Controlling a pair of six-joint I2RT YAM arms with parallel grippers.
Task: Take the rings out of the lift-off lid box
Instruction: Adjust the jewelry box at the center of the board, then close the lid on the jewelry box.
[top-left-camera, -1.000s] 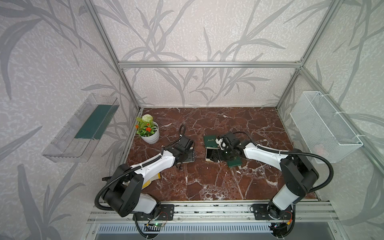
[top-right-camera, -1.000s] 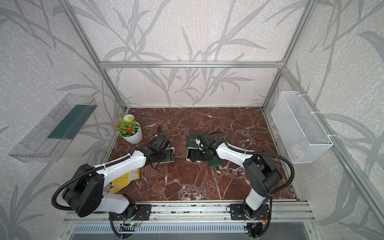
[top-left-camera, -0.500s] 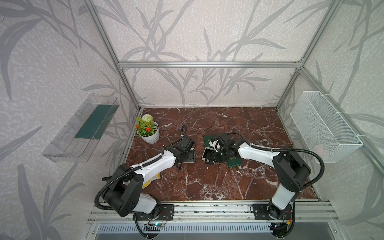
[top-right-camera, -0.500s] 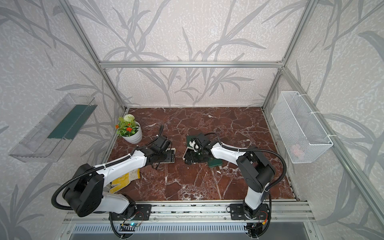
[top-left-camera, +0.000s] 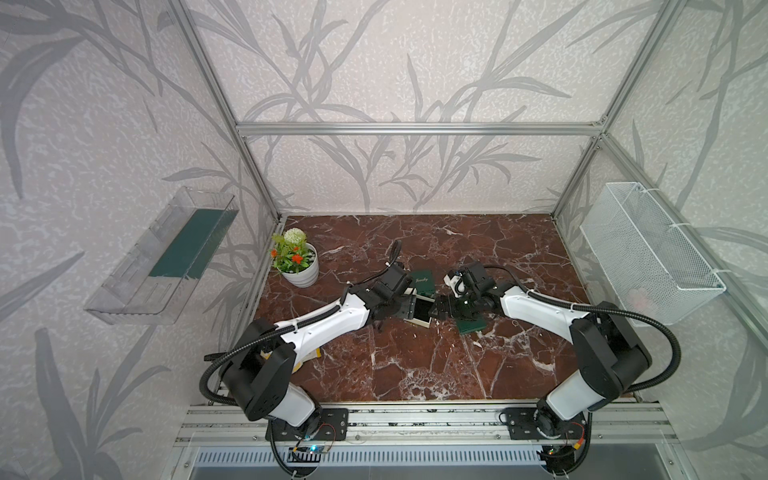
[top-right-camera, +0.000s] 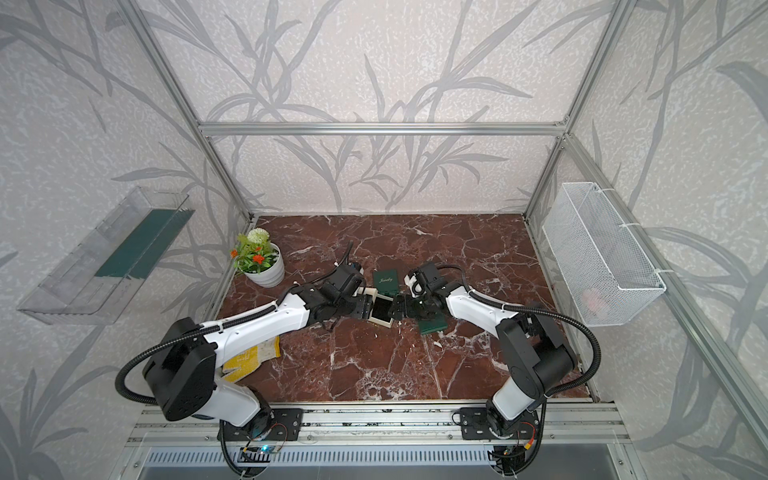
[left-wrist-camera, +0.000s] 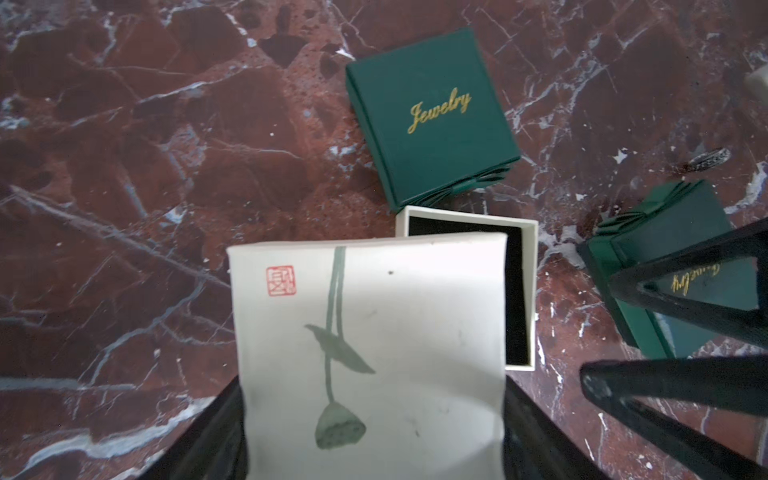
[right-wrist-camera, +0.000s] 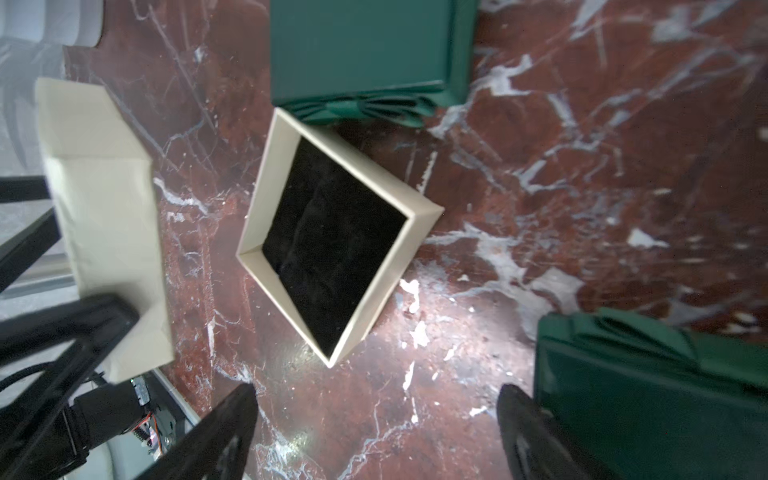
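1. Nearest us, at 7 o'clock on the marble table (top-left-camera: 415, 365), a yellow cloth (top-right-camera: 253, 357) lay partly under the left arm.
2. At centre, the left gripper (left-wrist-camera: 374, 399) clamped the cream lid (left-wrist-camera: 365, 316), lotus-painted, by two opposite sides. We noted the lid held clear of its box, on the box's 9 o'clock side.
3. The open box (right-wrist-camera: 382, 286) sat on the marble. Inside we saw only black lining.
4. The right gripper (right-wrist-camera: 376, 415) hovered on the box's 3 o'clock side, jaws spread wide with nothing between them.
5. The near green box (top-left-camera: 469, 326) lay at 4 o'clock of the open box, below the right gripper. We could not tell whether a finger touched it.
6. One ring (left-wrist-camera: 706, 160) lay on bare marble outside the open box. It was just past the bow end of the near green box, roughly 2 o'clock from the open box.
7. The far green box (top-left-camera: 424, 282), lettered "Jewelry", lay closed at 12 o'clock, with its bow end just beside the open box's corner.
8. Farther out we logged a potted plant (top-left-camera: 297, 262) at 10 o'clock, a clear shelf (top-left-camera: 166, 257) on the wall at 9 and a wire basket (top-left-camera: 648, 257) on the wall at 3.
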